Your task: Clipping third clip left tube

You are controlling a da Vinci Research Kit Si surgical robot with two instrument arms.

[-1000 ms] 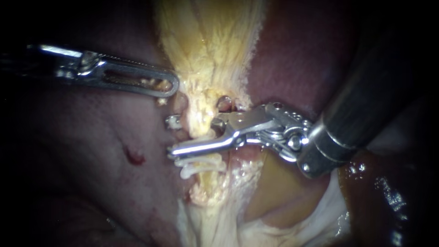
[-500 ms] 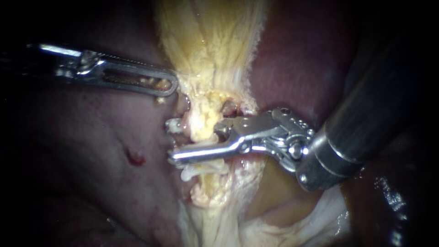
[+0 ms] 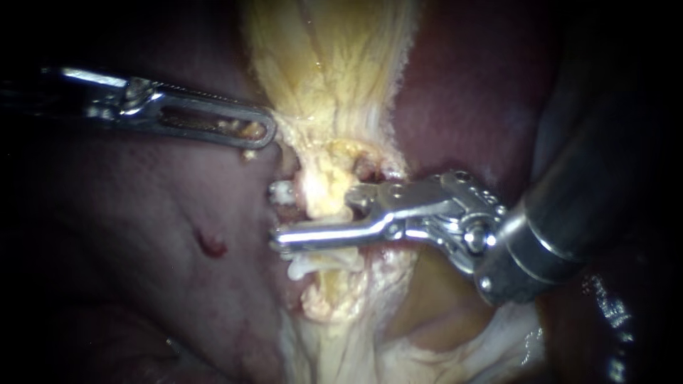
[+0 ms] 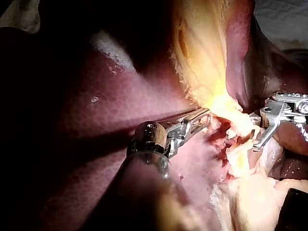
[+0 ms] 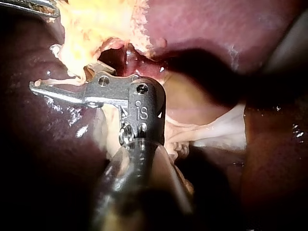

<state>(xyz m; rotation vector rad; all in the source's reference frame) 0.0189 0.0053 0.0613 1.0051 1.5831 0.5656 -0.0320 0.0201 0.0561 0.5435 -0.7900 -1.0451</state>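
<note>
A yellowish tube (image 3: pixel 318 203) runs down from the fatty yellow tissue (image 3: pixel 327 64). My right instrument (image 3: pixel 279 215) comes in from the right and its jaws stand open astride the tube. The long lower jaw lies across the tube's front, and a white clip (image 3: pixel 282 190) shows at the tip of the upper jaw. Another white clip (image 3: pixel 313 264) sits on the tube just below the lower jaw. My left instrument (image 3: pixel 269 134) reaches in from the left, its windowed jaws shut on the edge of the yellow tissue. In the left wrist view, the left instrument (image 4: pixel 204 117) meets that same edge.
Pink liver (image 3: pixel 142 235) with a small red spot (image 3: pixel 210 245) lies to the left of the tube. Darker liver (image 3: pixel 462 92) lies behind the right instrument's thick dark shaft (image 3: pixel 590 185). Pale membrane (image 3: pixel 427 352) spreads below the tube.
My right instrument has drawn back a little to the right, its jaws still astride the tube. The tube has shifted slightly with it. My left instrument has held still.
</note>
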